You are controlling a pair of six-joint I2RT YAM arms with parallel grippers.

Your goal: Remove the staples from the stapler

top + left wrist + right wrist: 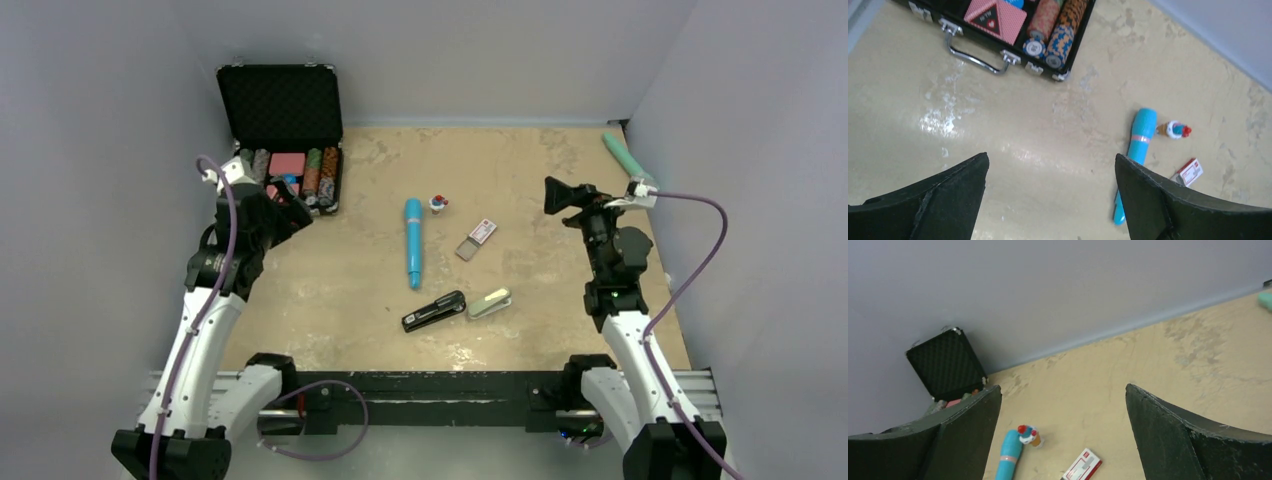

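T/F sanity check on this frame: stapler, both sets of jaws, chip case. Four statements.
1. The black stapler lies on the table, touched by neither arm. True.
2. The left gripper is shut on the blue tube. False: its jaws are open and empty, and the tube lies on the table.
3. The right gripper has open jaws and holds nothing. True.
4. The chip case is closed. False: its lid stands up, with chips showing.

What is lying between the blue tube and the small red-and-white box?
A small object with a red top, between blue tube and box, seen in the top view.
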